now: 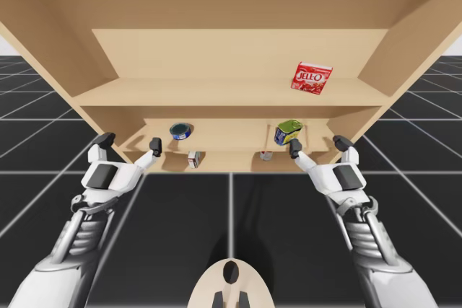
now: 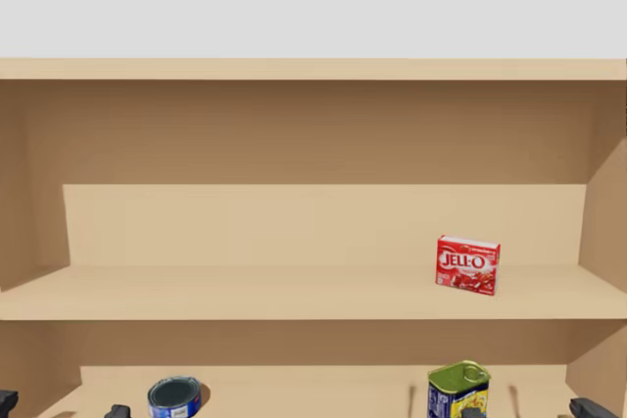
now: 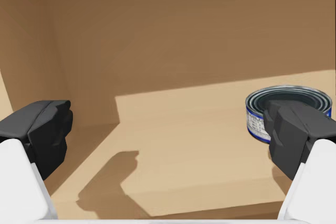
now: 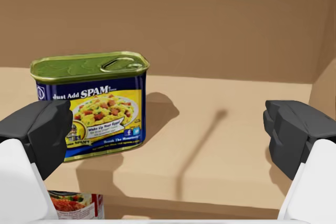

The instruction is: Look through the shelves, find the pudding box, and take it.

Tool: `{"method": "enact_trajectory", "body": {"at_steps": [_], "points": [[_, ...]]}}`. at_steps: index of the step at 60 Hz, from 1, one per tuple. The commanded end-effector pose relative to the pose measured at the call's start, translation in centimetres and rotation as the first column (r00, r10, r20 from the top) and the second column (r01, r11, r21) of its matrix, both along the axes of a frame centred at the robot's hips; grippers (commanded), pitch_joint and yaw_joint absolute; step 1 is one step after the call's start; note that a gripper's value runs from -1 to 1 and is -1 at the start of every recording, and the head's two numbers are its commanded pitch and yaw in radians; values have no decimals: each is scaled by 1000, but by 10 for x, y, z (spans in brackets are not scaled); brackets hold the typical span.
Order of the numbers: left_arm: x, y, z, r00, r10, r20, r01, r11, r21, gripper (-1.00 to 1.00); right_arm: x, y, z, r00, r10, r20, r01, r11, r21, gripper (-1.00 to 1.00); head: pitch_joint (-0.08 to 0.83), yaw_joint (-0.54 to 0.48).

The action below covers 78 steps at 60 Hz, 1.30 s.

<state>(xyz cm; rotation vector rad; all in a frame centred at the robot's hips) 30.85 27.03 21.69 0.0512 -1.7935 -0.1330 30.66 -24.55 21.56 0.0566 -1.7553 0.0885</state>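
While my left gripper [image 1: 130, 142] and right gripper [image 1: 318, 143] gape, the red box [image 1: 311, 77] stands above them.

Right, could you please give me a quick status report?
Left tool open, right tool open, both empty. Red box untouched, upper shelf, right side. Blue-and-yellow can ahead of right tool, one shelf down.
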Motion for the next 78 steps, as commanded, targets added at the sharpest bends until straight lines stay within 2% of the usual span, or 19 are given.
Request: {"method": "enact_trajectory", "body": {"at_steps": [1,12,34,48,64,72,77,78], "points": [[0,-1,0,1000,-1,-2,1,1000,1,-1000,-3,2,-1,1000,-8,-16,9,1000,23,-1000,1,-7],[0,-1,0,1000,-2,-2,2,1000,0,-1000,-3,4,2,1000,7,-21,-6,1000,25,-1000,63,-10],[0,-2,-1,1000,-6,-2,6,1000,6,-1000,-2,4,-1,1000,3,-31,-2,1000,19,-1000,357,3],[0,-2,0,1000,-8,1,8,1000,7,-1000,-1,5,-3,999,5,-37,-5,1000,14,-1000,493,90],[-3,-6,1,1000,-23,8,23,1000,4,-1000,-1,7,-5,999,11,-47,-11,1000,7,-1000,564,212],[-8,-12,3,999,-54,7,54,998,-22,-1000,0,9,-6,999,13,-50,-13,1000,4,-1000,578,235],[-13,-16,7,995,-95,-14,94,991,-92,-1000,0,8,-6,999,9,-49,-9,1000,5,-1000,575,236],[-17,-18,9,992,-117,-35,112,986,-124,-1000,0,8,-6,999,8,-48,-8,1000,7,-1000,572,236]]}}
